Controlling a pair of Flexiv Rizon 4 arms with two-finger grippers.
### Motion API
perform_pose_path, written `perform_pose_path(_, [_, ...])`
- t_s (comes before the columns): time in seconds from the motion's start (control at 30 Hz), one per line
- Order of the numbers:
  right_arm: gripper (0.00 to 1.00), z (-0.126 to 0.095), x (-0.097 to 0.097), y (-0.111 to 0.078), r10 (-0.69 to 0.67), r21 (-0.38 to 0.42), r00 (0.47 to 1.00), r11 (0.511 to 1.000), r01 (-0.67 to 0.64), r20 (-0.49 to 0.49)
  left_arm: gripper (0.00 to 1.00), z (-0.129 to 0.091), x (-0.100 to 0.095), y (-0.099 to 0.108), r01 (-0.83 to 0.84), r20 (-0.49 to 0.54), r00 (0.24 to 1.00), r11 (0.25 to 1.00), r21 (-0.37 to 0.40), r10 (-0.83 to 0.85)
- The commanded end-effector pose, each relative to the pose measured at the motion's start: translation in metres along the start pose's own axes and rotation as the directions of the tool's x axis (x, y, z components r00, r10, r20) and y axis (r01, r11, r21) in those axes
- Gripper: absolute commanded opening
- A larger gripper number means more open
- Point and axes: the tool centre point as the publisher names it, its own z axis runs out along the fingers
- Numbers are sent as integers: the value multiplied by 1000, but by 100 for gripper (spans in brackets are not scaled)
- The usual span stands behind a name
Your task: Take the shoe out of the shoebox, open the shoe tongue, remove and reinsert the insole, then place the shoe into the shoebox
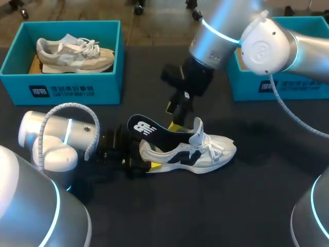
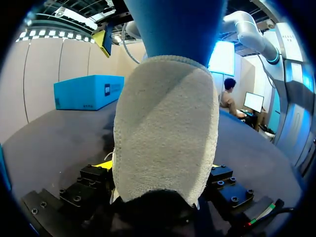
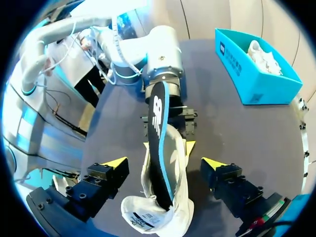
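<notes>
Shoe [image 1: 208,152], heel in left pincer [image 3: 169,144], white logo on protruding black insole [image 1: 151,131]

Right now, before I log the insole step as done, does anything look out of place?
Yes. The black insole is only partly in the white shoe: its heel end juts up out of the opening, above the left gripper holding the heel. The right gripper hangs open over it.
</notes>
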Motion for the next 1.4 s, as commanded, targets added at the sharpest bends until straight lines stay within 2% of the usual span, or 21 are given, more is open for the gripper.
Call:
perform_pose_path(0.03, [100, 0, 3, -2, 0, -9, 1000, 1000, 0, 7, 0, 3, -1, 2, 1, -2, 1000, 1000, -4, -1])
perform_pose_path(0.2, [100, 0, 3, -2, 0, -9, 1000, 1000, 0, 7, 0, 3, -1, 2, 1, -2, 1000, 1000, -4, -1])
perform_pose_path(0.23, [100, 2, 4, -3, 57, 0, 998, 998, -57, -12, 0, 3, -1, 2, 1, -2, 1000, 1000, -4, -1])
perform_pose_path(0.3, [100, 6, 8, -6, 85, -63, 995, 994, -88, -51, 0, 3, -1, 2, 1, -2, 1000, 1000, -4, -1])
perform_pose_path(0.33, [100, 6, 9, -7, 99, -68, 993, 992, -104, -66, 0, 3, -1, 2, 1, -2, 1000, 1000, -4, -1])
perform_pose_path(0.6, [100, 20, 6, -5, 176, -38, 975, 982, -183, -135, 0, 3, -1, 2, 1, -2, 1000, 1000, -4, -1])
perform_pose_path(0.8, [100, 21, -1, 1, 230, -24, 959, 971, -237, -167, 0, 3, -1, 2, 1, -2, 1000, 1000, -4, -1])
perform_pose_path(0.93, [100, 22, -3, 5, 258, -47, 953, 962, -268, -160, 0, 3, -1, 2, 1, -2, 1000, 1000, -4, -1])
perform_pose_path(1.27, [100, 22, 13, 13, 310, -75, 937, 943, -325, -159, 0, 3, -1, 2, 1, -2, 1000, 1000, -4, -1])
perform_pose_path(1.4, [100, 23, 19, 21, 300, -53, 940, 949, -312, -164, 0, 3, -1, 2, 1, -2, 1000, 1000, -4, -1])
